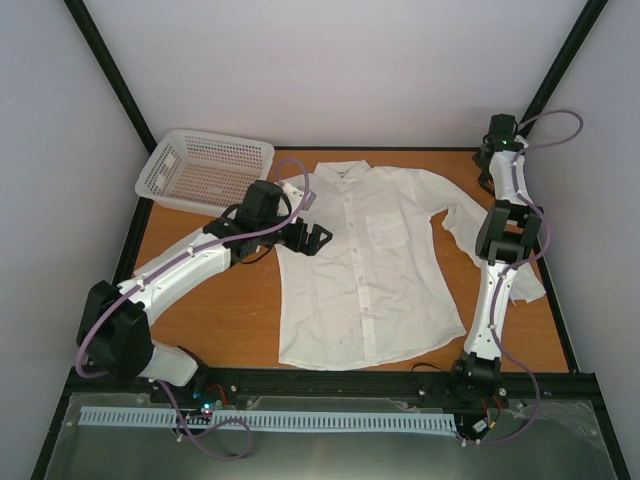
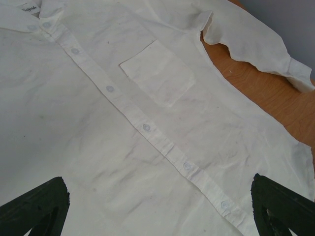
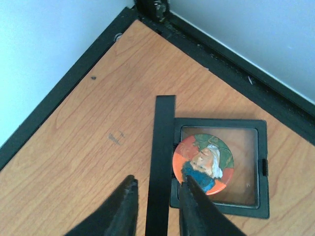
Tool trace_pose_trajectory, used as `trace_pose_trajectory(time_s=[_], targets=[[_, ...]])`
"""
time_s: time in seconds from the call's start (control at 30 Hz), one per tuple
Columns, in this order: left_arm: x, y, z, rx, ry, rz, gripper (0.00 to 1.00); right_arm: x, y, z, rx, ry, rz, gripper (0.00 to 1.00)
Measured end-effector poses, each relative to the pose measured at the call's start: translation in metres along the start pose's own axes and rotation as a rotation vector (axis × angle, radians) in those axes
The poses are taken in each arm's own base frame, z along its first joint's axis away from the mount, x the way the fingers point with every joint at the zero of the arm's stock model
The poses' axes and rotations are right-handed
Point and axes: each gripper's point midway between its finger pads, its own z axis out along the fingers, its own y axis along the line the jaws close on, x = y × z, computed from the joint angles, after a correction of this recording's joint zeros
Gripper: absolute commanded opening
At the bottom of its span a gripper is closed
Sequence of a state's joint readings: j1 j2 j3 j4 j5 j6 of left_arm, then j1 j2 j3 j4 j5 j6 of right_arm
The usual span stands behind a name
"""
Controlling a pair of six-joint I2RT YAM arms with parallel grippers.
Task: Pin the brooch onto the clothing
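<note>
The brooch point(image 3: 204, 164) is a small round disc, orange-red with a green and blue figure picture. It lies in a flat black frame case point(image 3: 221, 210) in the table's far right corner. The case's black lid point(image 3: 161, 147) stands upright on edge. My right gripper point(image 3: 159, 180) is open and straddles this lid, its right finger by the brooch's edge and a gap at the left finger. The white shirt point(image 1: 370, 270) lies flat and buttoned, its pocket point(image 2: 157, 73) in the left wrist view. My left gripper point(image 1: 310, 238) hovers open and empty over the shirt's left chest.
A white perforated basket point(image 1: 205, 170) stands at the back left. Black frame rails point(image 3: 93, 64) border the table corner around the case. The shirt's right sleeve point(image 1: 520, 280) runs under the right arm. Bare wood point(image 1: 220, 310) lies left of the shirt.
</note>
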State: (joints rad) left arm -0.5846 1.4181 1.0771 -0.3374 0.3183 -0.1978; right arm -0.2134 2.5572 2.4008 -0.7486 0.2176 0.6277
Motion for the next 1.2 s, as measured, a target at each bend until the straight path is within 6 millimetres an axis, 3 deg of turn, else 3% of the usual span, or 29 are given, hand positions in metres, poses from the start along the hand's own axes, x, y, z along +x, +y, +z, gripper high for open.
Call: trace_pose_trajectory(time_s=[0.23, 0.37, 0.47, 0.67, 0.77, 0.83, 0.97, 1.2], targets=[[0.0, 0.0, 0.0, 0.0, 0.0, 0.0, 1.0, -0.007, 0.009, -0.004, -0.03, -0.013, -0.036, 0.57], [0.0, -0.001, 0.0, 0.006, 0.001, 0.0, 1.0, -0.015, 0.017, -0.018, -0.036, -0.04, -0.115, 0.76], [0.0, 0.0, 0.0, 0.009, 0.001, -0.003, 1.0, -0.008, 0.032, -0.041, -0.045, -0.046, -0.224, 0.86], [0.0, -0.001, -0.001, 0.023, 0.002, -0.006, 1.0, 0.046, 0.099, -0.115, -0.247, 0.017, -0.436, 0.95], [0.0, -0.001, -0.001, 0.025, 0.002, -0.007, 1.0, 0.087, 0.121, -0.133, -0.357, 0.1, -0.505, 0.95], [0.0, -0.002, -0.001, 0.027, 0.002, -0.007, 1.0, 0.111, 0.122, -0.127, -0.393, 0.162, -0.524, 0.96], [0.0, -0.002, -0.001, 0.03, 0.003, -0.007, 1.0, 0.149, 0.097, -0.098, -0.363, 0.281, -0.529, 0.99], [0.0, -0.002, -0.001, 0.032, 0.003, -0.007, 1.0, 0.153, 0.077, -0.059, -0.319, 0.306, -0.515, 1.0]])
